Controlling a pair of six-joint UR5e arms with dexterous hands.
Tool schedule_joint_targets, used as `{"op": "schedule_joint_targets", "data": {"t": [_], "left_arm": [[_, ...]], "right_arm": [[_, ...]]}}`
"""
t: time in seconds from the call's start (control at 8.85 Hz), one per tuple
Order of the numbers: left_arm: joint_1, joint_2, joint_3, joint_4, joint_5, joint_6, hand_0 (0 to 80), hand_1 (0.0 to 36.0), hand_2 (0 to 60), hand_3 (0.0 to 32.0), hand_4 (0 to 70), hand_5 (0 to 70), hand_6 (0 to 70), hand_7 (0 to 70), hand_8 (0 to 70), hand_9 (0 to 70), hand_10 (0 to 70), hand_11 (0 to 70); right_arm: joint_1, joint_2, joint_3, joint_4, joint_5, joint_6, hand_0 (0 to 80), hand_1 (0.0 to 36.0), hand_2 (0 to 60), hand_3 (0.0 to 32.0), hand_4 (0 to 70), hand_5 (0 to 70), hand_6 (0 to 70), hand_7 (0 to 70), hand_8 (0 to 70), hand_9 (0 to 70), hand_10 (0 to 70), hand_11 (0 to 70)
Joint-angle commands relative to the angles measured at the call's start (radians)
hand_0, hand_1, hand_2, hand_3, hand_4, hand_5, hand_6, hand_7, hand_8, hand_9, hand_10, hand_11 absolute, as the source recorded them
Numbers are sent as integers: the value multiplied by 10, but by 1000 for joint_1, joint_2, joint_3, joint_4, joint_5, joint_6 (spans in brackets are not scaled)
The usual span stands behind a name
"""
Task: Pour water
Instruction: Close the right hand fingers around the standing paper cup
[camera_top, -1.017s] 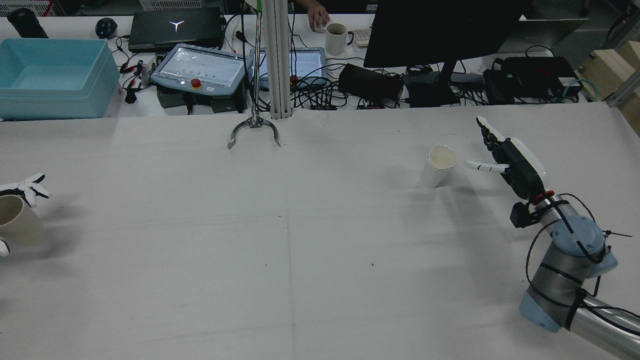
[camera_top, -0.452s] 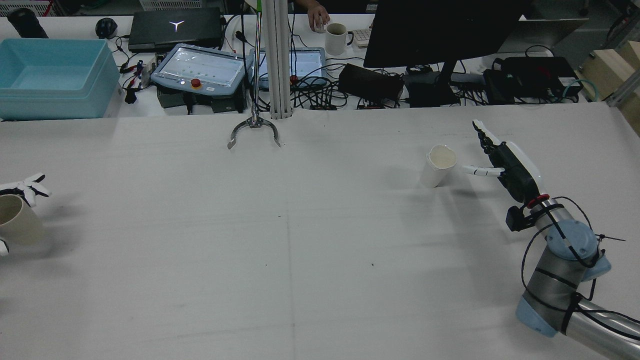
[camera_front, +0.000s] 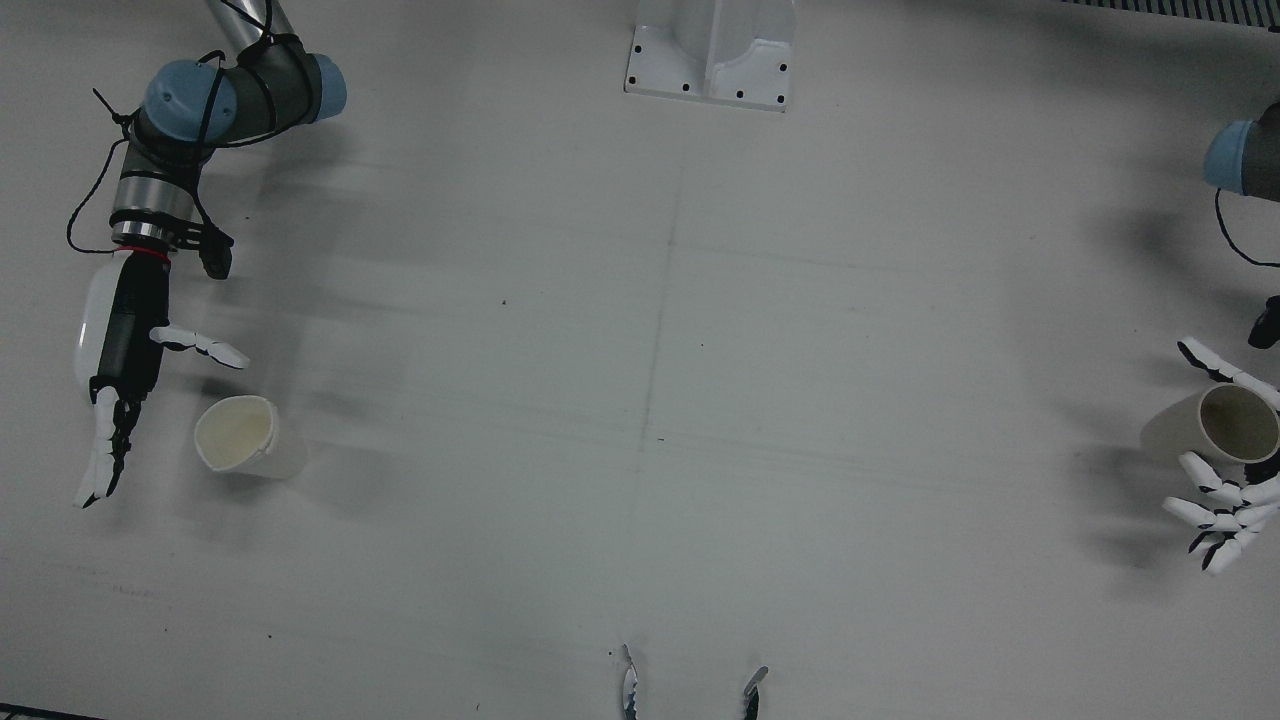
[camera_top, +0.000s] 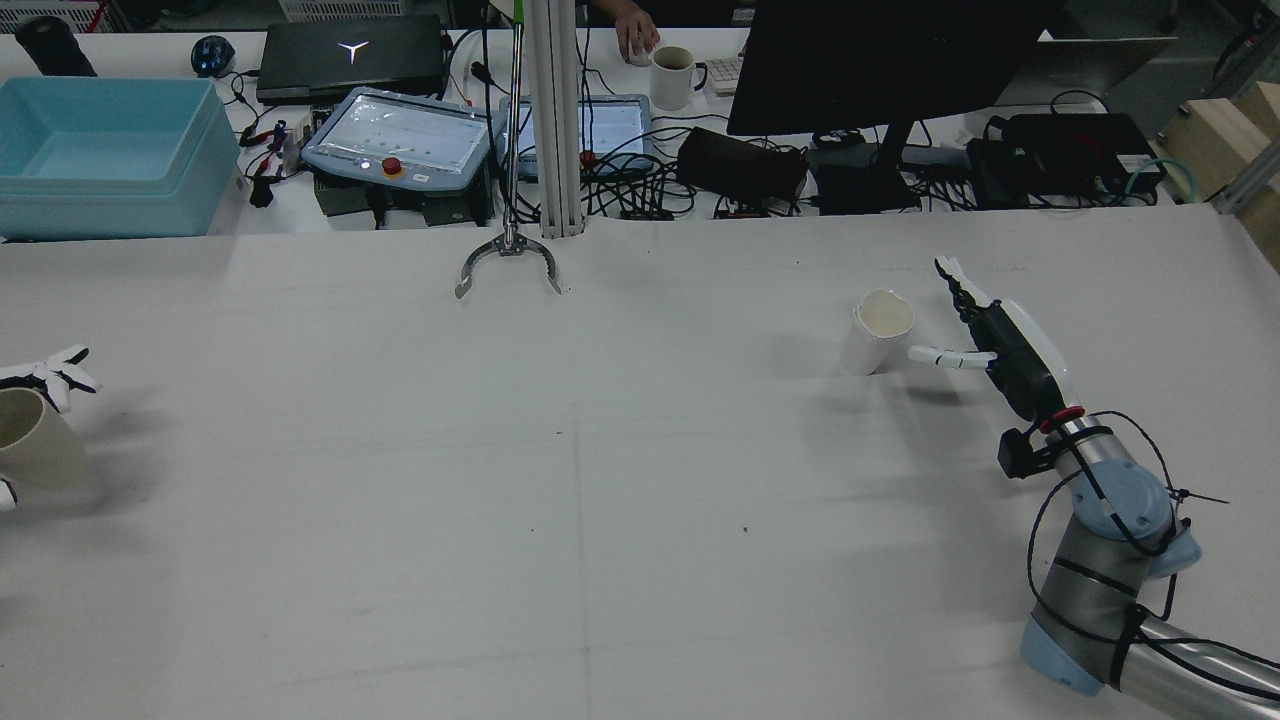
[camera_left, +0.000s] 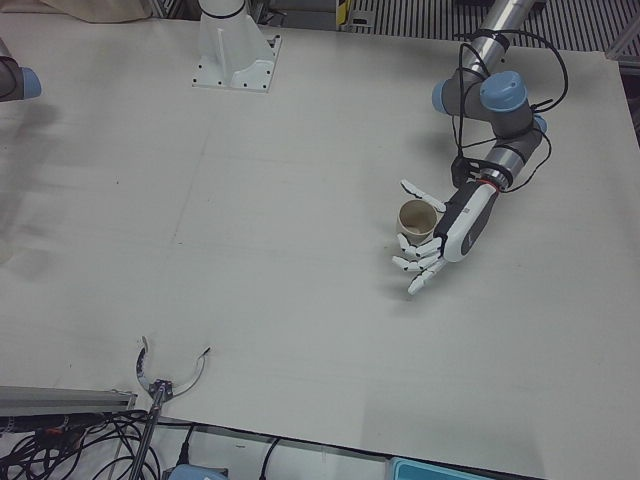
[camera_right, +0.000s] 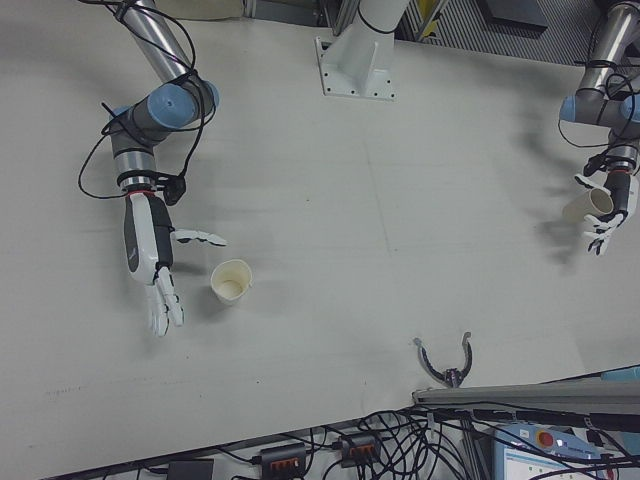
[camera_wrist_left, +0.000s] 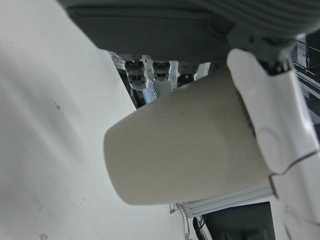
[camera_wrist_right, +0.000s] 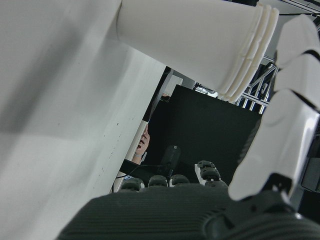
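A: Edges first. Where do the cups sit?

B: Tan cup (camera_front: 1238, 422) at far right of the front view, almost at the frame edge, tilted, gripped by the left robot hand (camera_front: 1225, 500), fingers wrapped around its wall. White cup (camera_front: 240, 438) at lower left of the same view, standing on the worktop (camera_front: 660, 400).

A: Right robot hand?

B: Right robot hand (camera_front: 125, 390) open, fingers spread, just beside the white cup and not touching it; thumb reaches toward the rim, the other fingers point down-frame past it.

A: Open room?

B: The whole middle of the worktop between the two cups is bare. Only a metal claw tool (camera_top: 507, 262) lies at the far edge in the rear view, upper centre.

A: Surface, surroundings?

B: White covering, a faint seam down the centre, a few dark specks. Beyond it, top of the rear view: blue bin (camera_top: 110, 155) upper left, teach pendant (camera_top: 400, 135), monitor (camera_top: 890, 60), tangled cables, a mug (camera_top: 674, 77) with a person's hand (camera_top: 635, 35) beside it.
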Motion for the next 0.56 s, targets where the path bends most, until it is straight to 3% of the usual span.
{"op": "schedule_joint_targets", "data": {"t": [0.0,0.23,0.45], "left_arm": [[0,0,2,0,0,0,506,70,0,0,406,700,218,374,42,95,75,116],[0,0,2,0,0,0,507,67,0,0,411,700,218,372,43,96,77,117],[0,1,6,0,0,0,507,68,0,0,412,700,220,375,44,97,78,118]], "right_arm": [[0,9,-18,48,31,42,471,158,132,0,30,31,0,0,0,0,0,10],[0,38,-21,62,42,111,470,155,126,0,21,45,0,0,0,0,0,14],[0,42,-24,60,42,119,472,154,130,0,57,83,8,4,0,0,0,9]]}}
